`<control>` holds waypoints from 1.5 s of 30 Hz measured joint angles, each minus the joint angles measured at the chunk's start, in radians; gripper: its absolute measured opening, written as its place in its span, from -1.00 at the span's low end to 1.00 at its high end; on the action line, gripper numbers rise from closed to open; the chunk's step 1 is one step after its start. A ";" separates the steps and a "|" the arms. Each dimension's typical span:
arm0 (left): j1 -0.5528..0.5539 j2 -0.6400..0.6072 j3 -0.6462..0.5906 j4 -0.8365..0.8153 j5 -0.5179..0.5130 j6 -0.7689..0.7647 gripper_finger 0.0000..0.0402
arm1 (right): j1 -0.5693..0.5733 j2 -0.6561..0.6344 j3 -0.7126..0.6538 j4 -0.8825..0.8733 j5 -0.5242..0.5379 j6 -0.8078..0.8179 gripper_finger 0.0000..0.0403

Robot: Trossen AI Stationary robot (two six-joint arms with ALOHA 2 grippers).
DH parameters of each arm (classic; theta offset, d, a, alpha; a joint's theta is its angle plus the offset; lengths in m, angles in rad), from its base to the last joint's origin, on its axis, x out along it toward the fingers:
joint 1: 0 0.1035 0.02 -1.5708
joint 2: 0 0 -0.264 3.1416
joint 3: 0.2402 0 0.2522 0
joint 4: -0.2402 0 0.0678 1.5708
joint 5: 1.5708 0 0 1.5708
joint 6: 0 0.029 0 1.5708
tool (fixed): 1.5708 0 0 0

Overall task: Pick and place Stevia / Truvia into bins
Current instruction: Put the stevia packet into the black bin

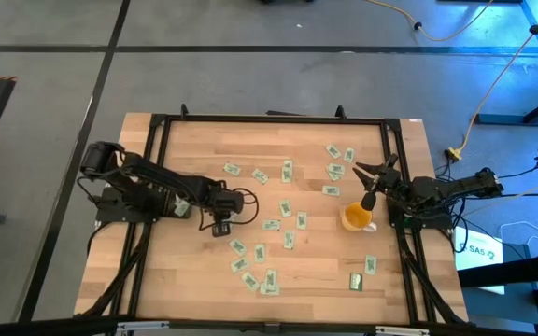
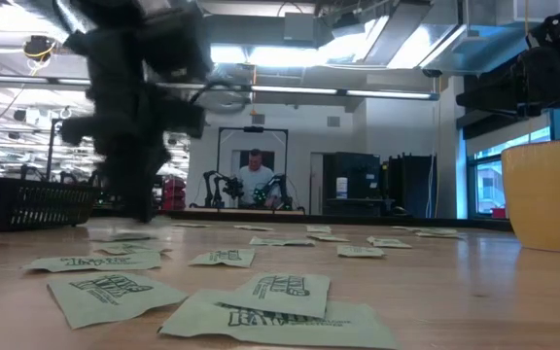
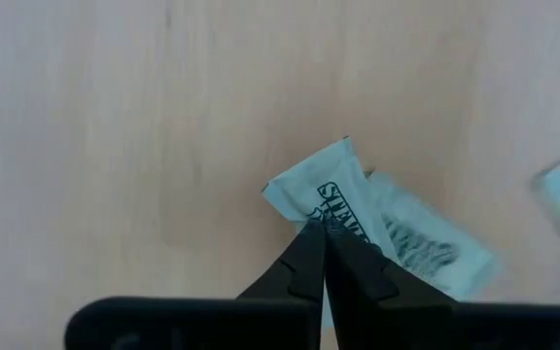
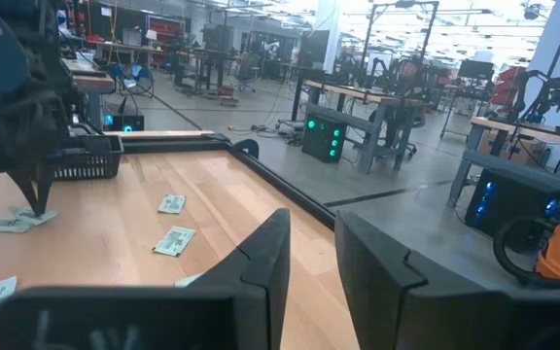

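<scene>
Dark left gripper (image 3: 324,233) jaws pinch a flat paper Stevia sachet (image 3: 329,194) on wood-grain table (image 3: 115,146); right gripper (image 4: 311,255) jaws gape.

Open tabletop (image 1: 185,271) along near-left edge, passable. Sachets (image 1: 278,224) scattered across centre, clutter. Yellow cup (image 1: 356,217) blocking right side under right pincer (image 1: 372,187). Black basket (image 2: 22,202) standing far left in low view.

Matt paper sachets (image 3: 333,199); smooth wooden table (image 1: 316,271)
</scene>
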 joint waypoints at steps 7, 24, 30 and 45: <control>0.000 -0.044 0.098 -0.173 -0.002 -0.003 -0.98 | 0.000 0.000 0.000 0.000 -0.001 0.004 -0.55; 0.015 -0.451 0.030 -0.616 -0.207 -0.543 -0.98 | 0.000 0.000 0.000 -0.012 -0.003 0.028 -0.55; 0.057 -0.488 -0.078 -0.636 -0.163 -0.687 -0.98 | 0.000 0.000 0.000 -0.012 -0.003 0.021 -0.55; 0.130 -0.487 -0.166 -0.630 -0.157 -0.750 -0.98 | 0.000 0.000 0.000 -0.012 -0.003 0.021 -0.55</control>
